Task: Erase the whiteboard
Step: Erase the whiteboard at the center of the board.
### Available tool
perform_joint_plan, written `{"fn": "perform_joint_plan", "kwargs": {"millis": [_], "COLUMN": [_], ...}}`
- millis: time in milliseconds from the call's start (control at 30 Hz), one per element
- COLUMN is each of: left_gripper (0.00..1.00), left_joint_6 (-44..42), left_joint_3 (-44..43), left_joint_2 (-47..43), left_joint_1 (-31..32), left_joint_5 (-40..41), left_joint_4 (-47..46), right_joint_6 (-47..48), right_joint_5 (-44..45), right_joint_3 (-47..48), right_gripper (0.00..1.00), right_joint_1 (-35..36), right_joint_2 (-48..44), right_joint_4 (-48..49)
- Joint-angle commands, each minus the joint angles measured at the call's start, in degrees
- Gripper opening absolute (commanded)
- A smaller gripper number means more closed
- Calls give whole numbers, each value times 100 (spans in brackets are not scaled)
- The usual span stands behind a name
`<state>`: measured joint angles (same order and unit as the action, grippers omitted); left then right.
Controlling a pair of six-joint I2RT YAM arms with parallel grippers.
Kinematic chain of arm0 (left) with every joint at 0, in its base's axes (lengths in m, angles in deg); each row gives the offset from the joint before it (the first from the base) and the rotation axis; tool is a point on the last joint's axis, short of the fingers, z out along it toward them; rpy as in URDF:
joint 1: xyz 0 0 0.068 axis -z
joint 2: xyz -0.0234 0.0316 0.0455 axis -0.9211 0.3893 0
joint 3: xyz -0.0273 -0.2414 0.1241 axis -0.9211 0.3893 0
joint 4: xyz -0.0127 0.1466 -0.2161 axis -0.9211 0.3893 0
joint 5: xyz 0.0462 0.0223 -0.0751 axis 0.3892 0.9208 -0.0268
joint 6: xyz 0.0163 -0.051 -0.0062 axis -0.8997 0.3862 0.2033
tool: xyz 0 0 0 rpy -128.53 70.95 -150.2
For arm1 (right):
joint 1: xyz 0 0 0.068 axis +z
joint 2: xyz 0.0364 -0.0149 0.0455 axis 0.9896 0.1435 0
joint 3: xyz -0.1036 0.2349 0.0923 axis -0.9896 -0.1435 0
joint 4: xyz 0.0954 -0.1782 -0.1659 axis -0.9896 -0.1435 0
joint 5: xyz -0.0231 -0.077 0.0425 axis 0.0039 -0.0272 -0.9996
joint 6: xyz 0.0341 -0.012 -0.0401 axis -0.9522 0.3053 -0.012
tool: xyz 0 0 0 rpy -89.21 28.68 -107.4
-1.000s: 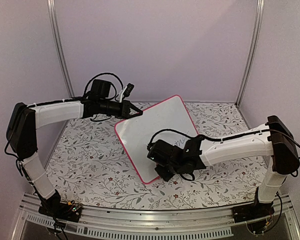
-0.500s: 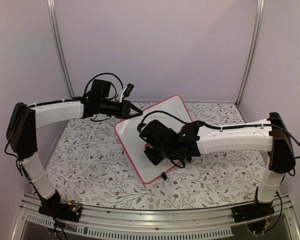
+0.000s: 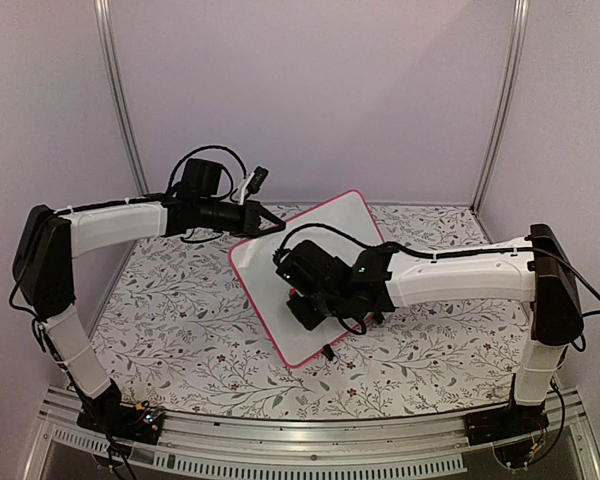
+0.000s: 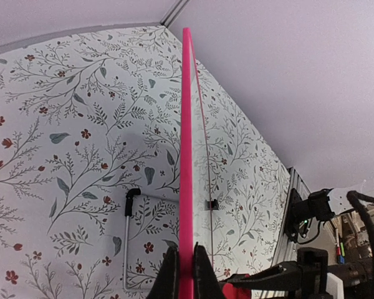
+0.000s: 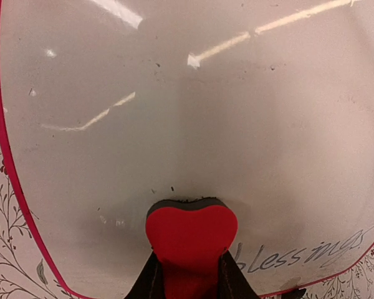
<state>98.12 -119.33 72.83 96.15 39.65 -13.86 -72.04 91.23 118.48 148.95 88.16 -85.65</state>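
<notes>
Pale lilac walls close in a counter (image 3: pixel 180 310) that is covered with a white cloth printed with grey twigs and small red flowers. On this counter, a little right of the middle of the top view, is the whiteboard (image 3: pixel 330 225), turned so that one corner points to the lower edge of the frame and tilted up on its far side. The left tool (image 3: pixel 278 227) comes from the upper left and pinches the pink rim at the board's upper left edge. In the left wrist view this rim (image 4: pixel 187 156) runs as a thin pink line up the middle of the frame, and the two black fingers of the tool (image 4: pixel 186 274) are pressed on it from both sides at the bottom. The right tool (image 3: pixel 305 305) is over the lower half of the board, and its fingers are closed around a red heart-shaped eraser (image 5: pixel 190 233) with a dark felt layer. In the right wrist view the felt side touches the white surface (image 5: pixel 174 93), and the tool (image 5: pixel 188 274) grips the eraser from left and right. At the lower right of that view the grey word "blessings" (image 5: pixel 305 252) stands on the board, just beside the eraser. The rest of the surface has only some small dark specks and reflections of lamps. A small black clip foot (image 3: pixel 327 352) shows at the board's lower edge.
</notes>
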Motion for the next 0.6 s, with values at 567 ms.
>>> {"fn": "perform_joint_plan", "kwargs": {"millis": [567], "left_gripper": [0], "left_joint_6": [-230], "left_joint_3": [13], "left_joint_2": [117], "left_joint_1": [150], "left_joint_5": [301], "left_joint_4": [127], "right_joint_6": [-260], "right_joint_5": [-94], "right_joint_3": [-673], "right_gripper": [0], "right_joint_1": [-412], "right_joint_2": [-464], "right_joint_4": [549]}}
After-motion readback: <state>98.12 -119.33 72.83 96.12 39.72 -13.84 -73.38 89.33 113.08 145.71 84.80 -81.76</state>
